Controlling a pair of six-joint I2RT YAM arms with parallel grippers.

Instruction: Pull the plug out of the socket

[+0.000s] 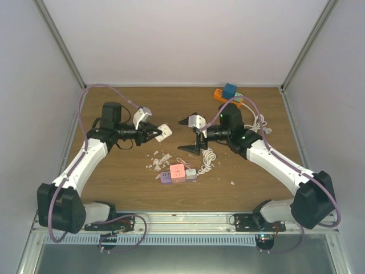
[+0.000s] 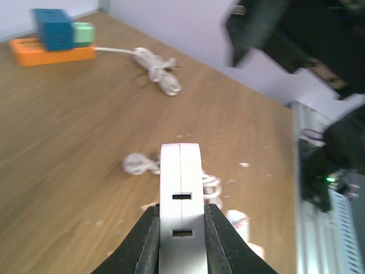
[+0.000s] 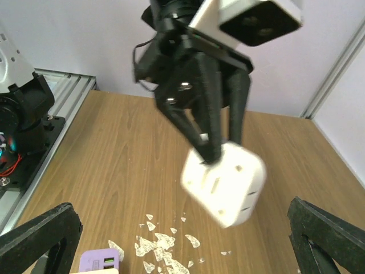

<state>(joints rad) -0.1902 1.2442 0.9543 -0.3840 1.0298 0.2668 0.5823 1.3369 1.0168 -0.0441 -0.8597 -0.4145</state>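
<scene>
Power strips: there were two — a flat purple plastic strip (image 1: 166, 178) and a flat orange plastic strip (image 1: 219, 94).
Cube adapters: three — a white plastic cube (image 1: 163, 132), a pink plastic cube (image 1: 177, 172) and a blue plastic cube (image 1: 230, 91).
Small plugs: two, a white plug (image 1: 190, 172) and a green plug (image 2: 83, 33).
Coiled white cords: two, a loose bundle (image 1: 209, 160) by the purple strip and a knotted bundle (image 1: 260, 125) by the orange strip.
White flakes (image 1: 159, 161): a scatter, which was too small and too many to count.
</scene>
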